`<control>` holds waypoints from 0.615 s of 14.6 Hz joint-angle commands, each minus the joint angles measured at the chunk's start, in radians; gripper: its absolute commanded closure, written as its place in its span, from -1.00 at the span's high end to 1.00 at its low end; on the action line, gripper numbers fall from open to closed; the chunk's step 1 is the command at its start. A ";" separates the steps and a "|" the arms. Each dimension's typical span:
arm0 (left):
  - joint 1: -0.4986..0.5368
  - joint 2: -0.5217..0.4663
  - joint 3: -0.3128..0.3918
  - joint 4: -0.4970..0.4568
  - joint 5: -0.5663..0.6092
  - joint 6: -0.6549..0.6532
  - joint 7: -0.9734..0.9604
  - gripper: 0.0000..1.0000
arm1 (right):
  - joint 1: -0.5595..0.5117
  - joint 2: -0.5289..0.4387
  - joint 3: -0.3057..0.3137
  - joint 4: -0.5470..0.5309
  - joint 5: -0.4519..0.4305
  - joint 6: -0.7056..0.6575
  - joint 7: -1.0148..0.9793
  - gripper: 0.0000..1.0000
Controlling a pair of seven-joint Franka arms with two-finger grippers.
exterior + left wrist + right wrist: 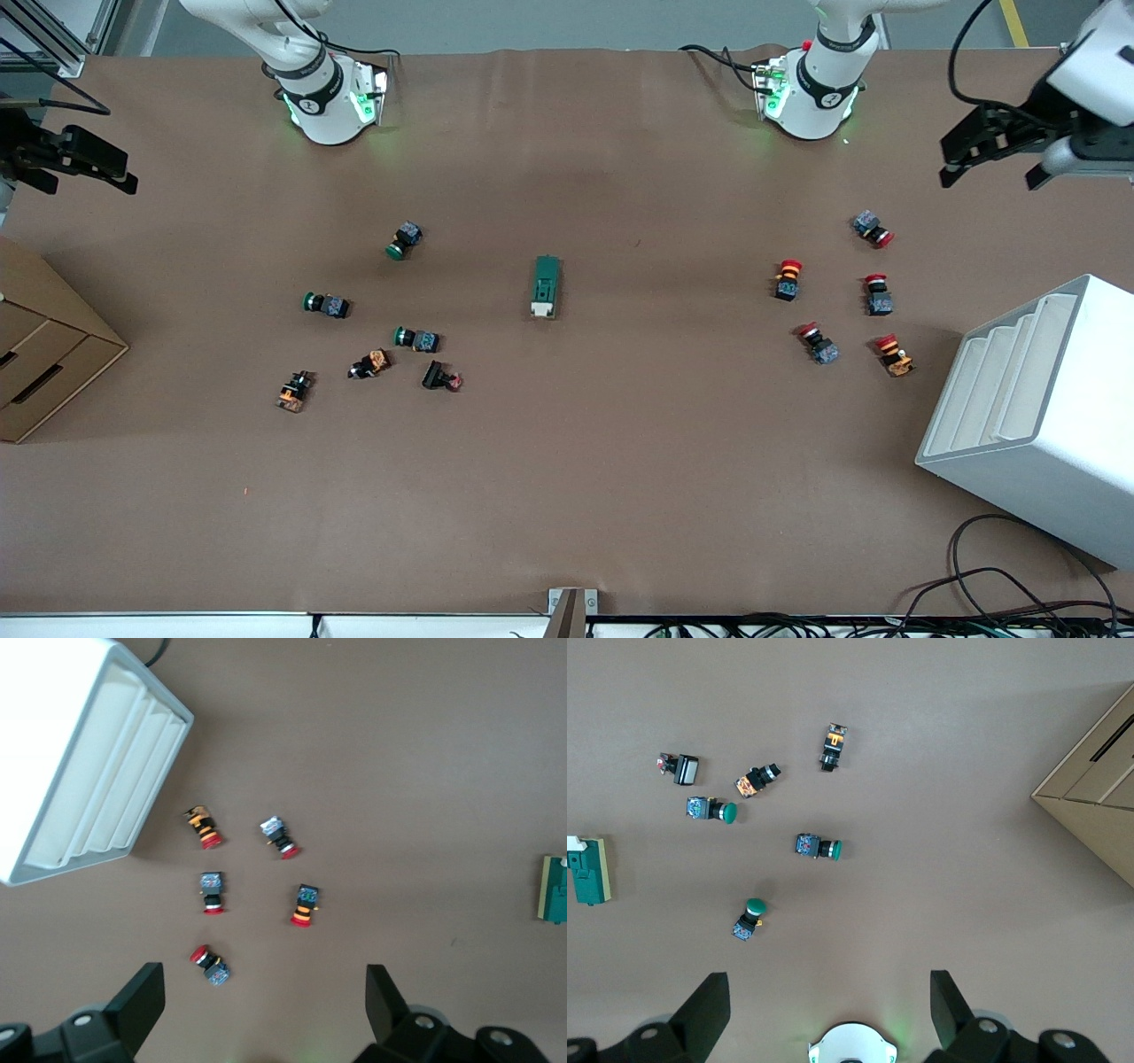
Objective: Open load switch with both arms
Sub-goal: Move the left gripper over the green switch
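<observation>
A cardboard box [49, 354] with slotted fronts sits at the right arm's end of the table [567, 496], and above that edge the right gripper [66, 159] hangs in the air with its fingers spread wide, holding nothing. Next come the green-capped push-buttons [326, 304], three of them, with three smaller black and orange parts [368, 364] lying nearer the front camera; all lie on their sides, scattered and apart from each other.

The load switch [546, 286], a dark green block with a white end, lies alone at the middle of the table, its white end toward the front camera, nothing touching it.

Toward the left arm's end lie five red-capped buttons [788, 279], loosely grouped. A white ribbed plastic bin [1045, 425] stands tilted beside them. The left gripper [997, 155] hovers over that end, fingers wide apart and empty.

The tabletop is plain matte brown with faint creases. Black cables [1001, 585] trail along its near edge.
</observation>
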 commanded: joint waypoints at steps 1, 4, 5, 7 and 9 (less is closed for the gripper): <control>-0.017 0.106 -0.083 0.082 -0.006 0.009 -0.022 1.00 | 0.006 -0.025 -0.005 -0.023 -0.001 0.002 -0.010 1.00; -0.020 0.164 -0.264 0.069 0.008 0.105 -0.214 1.00 | 0.007 -0.025 -0.001 -0.023 -0.002 0.002 -0.010 1.00; -0.026 0.190 -0.315 0.068 0.008 0.133 -0.306 1.00 | 0.007 -0.025 -0.001 -0.023 -0.001 0.002 -0.010 1.00; -0.069 0.232 -0.388 0.040 0.026 0.215 -0.469 1.00 | 0.007 -0.025 -0.001 -0.023 -0.002 0.003 -0.010 1.00; -0.171 0.259 -0.396 -0.010 0.091 0.304 -0.603 1.00 | 0.007 -0.025 -0.001 -0.023 -0.001 0.002 -0.010 1.00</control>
